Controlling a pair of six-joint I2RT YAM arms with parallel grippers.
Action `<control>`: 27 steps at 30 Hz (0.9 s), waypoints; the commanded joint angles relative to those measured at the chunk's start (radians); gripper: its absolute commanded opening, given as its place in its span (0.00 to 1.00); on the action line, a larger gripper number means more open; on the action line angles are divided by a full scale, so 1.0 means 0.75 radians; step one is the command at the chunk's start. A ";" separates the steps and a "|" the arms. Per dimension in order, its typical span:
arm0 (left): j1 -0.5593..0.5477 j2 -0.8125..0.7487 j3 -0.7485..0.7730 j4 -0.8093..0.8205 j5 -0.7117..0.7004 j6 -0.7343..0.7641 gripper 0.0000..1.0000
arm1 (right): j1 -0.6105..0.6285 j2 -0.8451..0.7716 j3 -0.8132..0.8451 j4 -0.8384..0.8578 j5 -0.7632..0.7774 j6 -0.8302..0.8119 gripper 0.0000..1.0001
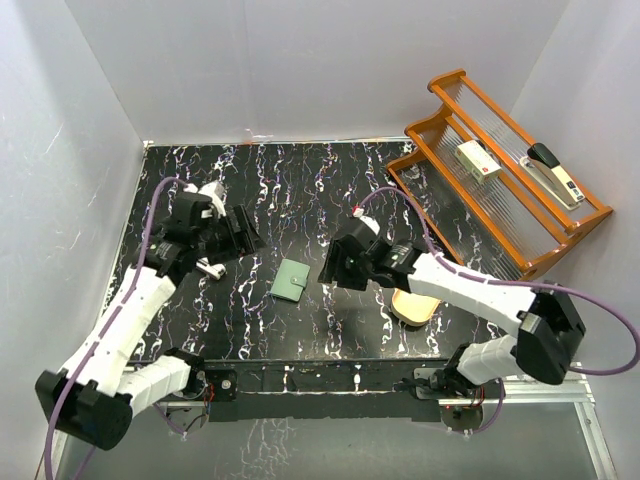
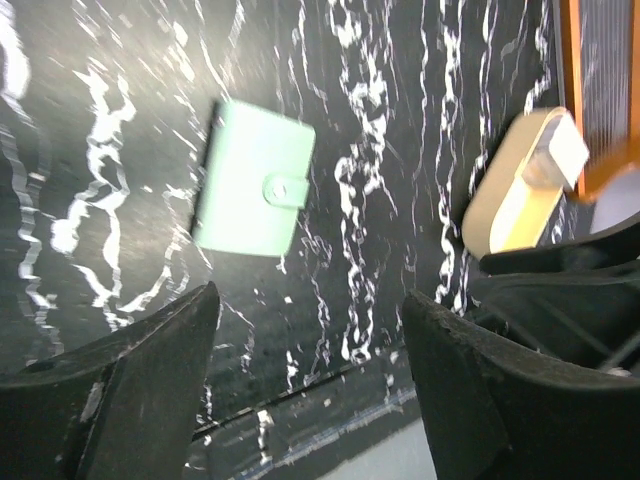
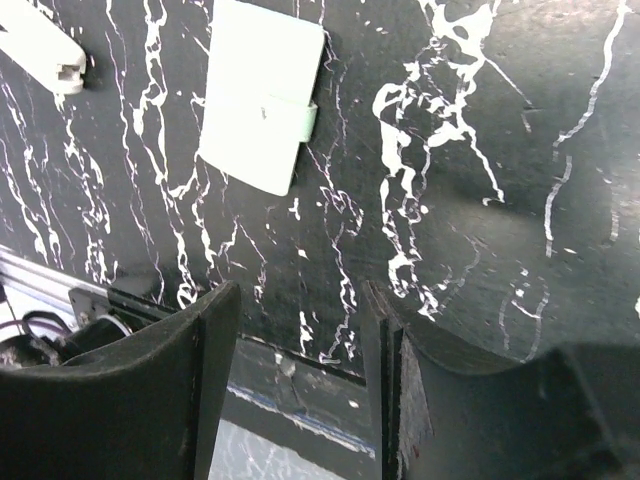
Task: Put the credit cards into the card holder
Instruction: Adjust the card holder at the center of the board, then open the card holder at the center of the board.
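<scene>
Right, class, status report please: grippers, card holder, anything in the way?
Left gripper, right gripper: jaws open, empty. Card holder snapped shut, flat between them. Cards not visible. Nothing blocking it.

Black tabletop [image 2: 120, 110] beneath both pairs of jaws, marble-patterned with white veins, smooth, with a slight sheen. Just ahead of the left jaws, sage-green card holder [image 2: 252, 178], smooth and matt, leather-like, with a small snap on its tab. Black fingers [image 2: 130, 400] either side of the jaw gap, matt and grainy. Well behind the right jaws, rack [image 1: 447, 82] of varnished orange-brown wood with clear ribbed panels.
</scene>
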 commanded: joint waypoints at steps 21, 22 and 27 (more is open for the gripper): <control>-0.003 -0.530 -0.030 -0.334 -0.558 -0.090 0.78 | 0.139 0.750 0.634 -0.058 0.267 0.069 0.47; -0.003 -0.530 -0.032 -0.337 -0.557 -0.094 0.78 | 0.139 0.772 0.654 -0.070 0.266 0.064 0.46; -0.003 -0.538 -0.042 -0.335 -0.552 -0.116 0.78 | 0.140 0.862 0.704 -0.101 0.253 0.041 0.44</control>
